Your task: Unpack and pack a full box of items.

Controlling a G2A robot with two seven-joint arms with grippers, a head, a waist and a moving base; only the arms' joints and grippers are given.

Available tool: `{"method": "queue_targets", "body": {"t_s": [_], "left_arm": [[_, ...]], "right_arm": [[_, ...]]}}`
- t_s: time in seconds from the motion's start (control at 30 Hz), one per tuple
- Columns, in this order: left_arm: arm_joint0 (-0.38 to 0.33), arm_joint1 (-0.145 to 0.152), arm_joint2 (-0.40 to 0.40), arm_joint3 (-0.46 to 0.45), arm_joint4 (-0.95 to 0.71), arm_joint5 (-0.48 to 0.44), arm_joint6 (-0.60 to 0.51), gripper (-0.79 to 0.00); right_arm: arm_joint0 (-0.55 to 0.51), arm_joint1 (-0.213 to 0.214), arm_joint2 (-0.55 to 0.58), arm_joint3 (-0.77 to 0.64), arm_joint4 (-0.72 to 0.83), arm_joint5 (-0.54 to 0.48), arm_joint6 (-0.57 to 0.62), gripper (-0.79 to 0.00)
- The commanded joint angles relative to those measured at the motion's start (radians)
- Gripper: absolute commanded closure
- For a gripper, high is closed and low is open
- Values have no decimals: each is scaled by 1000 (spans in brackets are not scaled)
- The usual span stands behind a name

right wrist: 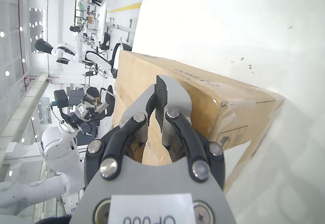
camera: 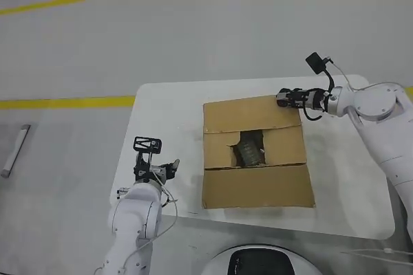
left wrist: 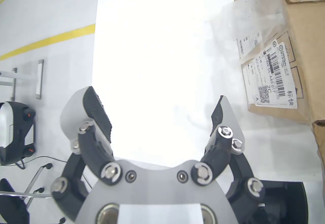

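Note:
A brown cardboard box (camera: 255, 182) lies in the middle of the white table (camera: 172, 117). Its short top flaps are folded in, leaving a gap where a clear wrapped item (camera: 250, 150) shows inside. My right gripper (camera: 280, 98) hovers at the box's far right corner; in its wrist view the right gripper (right wrist: 158, 82) is shut, pads together, over the edge of the box (right wrist: 198, 87), with nothing seen between them. My left gripper (camera: 164, 167) stands over bare table left of the box. The left gripper (left wrist: 155, 96) is open and empty, and the labelled side of the box (left wrist: 299, 39) lies beyond it.
A loose strip of clear tape or film (left wrist: 254, 16) hangs off the box's side near the labels. Bare table (left wrist: 157, 44) stretches left of the box. The table's near edge runs close behind the left gripper. Other robots and furniture stand far off in the room.

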Motion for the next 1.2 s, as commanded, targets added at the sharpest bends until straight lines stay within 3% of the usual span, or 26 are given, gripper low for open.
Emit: {"method": "queue_targets", "body": {"t_s": [0.0, 0.17, 0.47, 0.67, 0.97, 1.17], "left_arm": [[30, 8, 17, -10, 93, -118, 58, -785], [98, 33, 20, -35, 236, -388, 71, -785], [145, 45, 45, -79, 201, -563, 145, -785], [128, 45, 61, -96, 138, -581, 198, -785], [70, 42, 32, -101, 15, -494, 249, -785], [0, 33, 40, -66, -60, -361, 269, -785]], "right_arm": [[-5, 2, 1, -9, -2, 4, 1, 0], [-11, 5, 4, -23, 2, 11, 4, 0], [-19, 8, -3, -38, 11, 17, 5, 0], [-23, 8, -11, -47, 16, 22, 7, 0], [-29, 8, -23, -81, 26, 21, 7, 0], [-71, 24, 52, -222, -1, -15, -151, 0]]}}
